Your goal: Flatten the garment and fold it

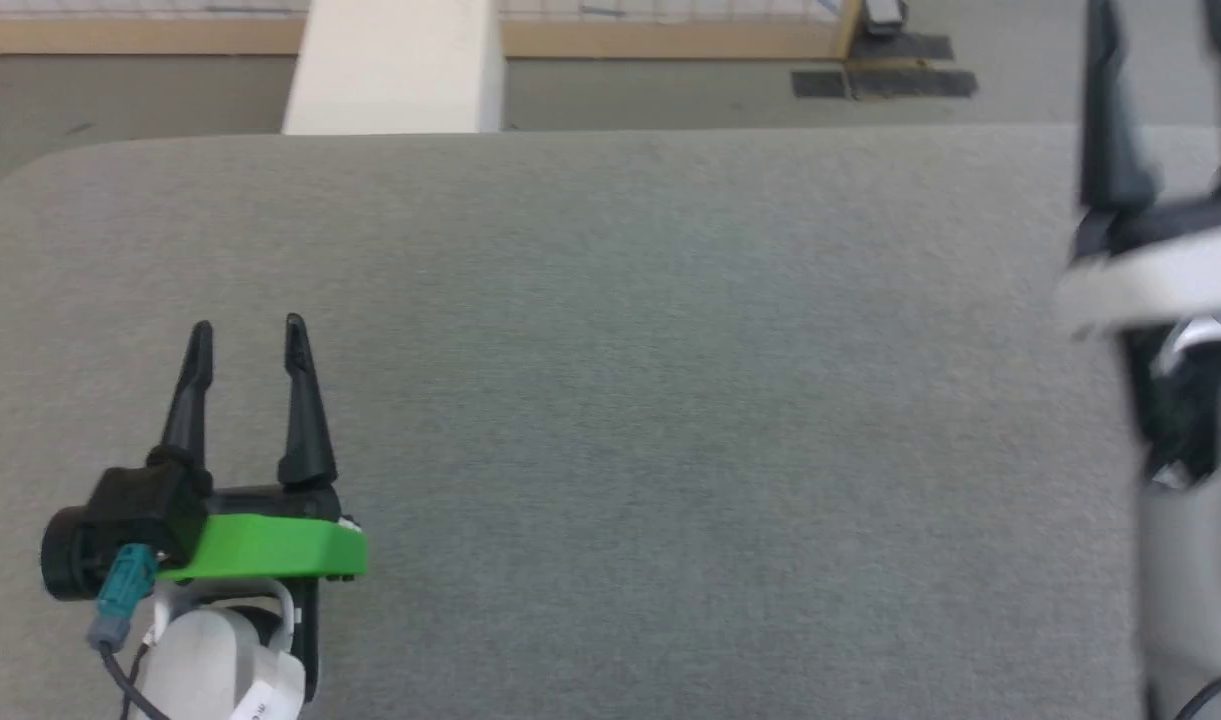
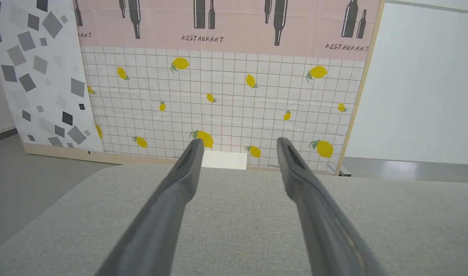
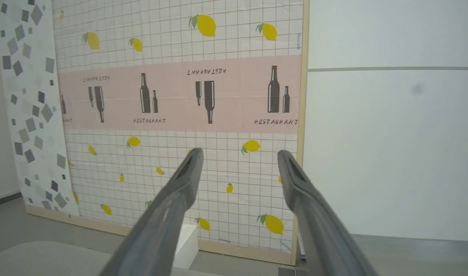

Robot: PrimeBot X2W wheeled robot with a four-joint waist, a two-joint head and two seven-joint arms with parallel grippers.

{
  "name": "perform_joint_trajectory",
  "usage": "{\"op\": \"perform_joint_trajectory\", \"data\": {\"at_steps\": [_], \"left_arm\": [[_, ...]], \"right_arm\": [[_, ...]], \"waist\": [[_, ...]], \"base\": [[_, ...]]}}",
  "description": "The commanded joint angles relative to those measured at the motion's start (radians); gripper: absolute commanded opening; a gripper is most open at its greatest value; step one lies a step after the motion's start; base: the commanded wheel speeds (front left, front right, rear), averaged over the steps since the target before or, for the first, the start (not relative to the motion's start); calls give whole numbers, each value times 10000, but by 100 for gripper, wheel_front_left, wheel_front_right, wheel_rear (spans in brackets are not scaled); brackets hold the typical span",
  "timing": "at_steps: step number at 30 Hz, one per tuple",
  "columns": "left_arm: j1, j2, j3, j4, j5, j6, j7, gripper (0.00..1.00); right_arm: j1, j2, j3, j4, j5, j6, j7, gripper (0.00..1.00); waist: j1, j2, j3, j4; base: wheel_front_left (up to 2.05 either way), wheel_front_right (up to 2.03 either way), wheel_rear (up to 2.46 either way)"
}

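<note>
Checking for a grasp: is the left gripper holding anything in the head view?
No, the left gripper has its fingers spread apart, with the grey tabletop showing between them.

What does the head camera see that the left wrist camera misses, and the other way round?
Head view: a green plastic bracket on the left wrist, the dark-fingered right tool, open, and dark floor patches. Left wrist view: a pink wall band printed with bottles, and yellow lemons on white grid paper. Both: the open left tool, the grey fabric tabletop, the rigid white box.
</note>
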Motion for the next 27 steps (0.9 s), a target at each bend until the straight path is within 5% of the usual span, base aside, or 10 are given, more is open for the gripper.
{"op": "perform_joint_trajectory", "data": {"at_steps": [1, 9, 27], "left_arm": [[-72, -52, -56, 117, -54, 70, -34, 100], [-152, -190, -283, 643, -25, 241, -35, 100], [266, -405, -1105, 2137, -102, 339, -35, 100]], "right_arm": [[602, 407, -148, -159, -89, -15, -366, 100], [2610, 887, -530, -53, 724, -15, -2085, 100], [5425, 892, -701, 602, 353, -15, -2260, 100]], "waist": [[1, -1, -537, 597], [1, -1, -953, 791], [1, -1, -1814, 769]], "base": [[0, 0, 0], [0, 0, 0], [0, 0, 0]]}}
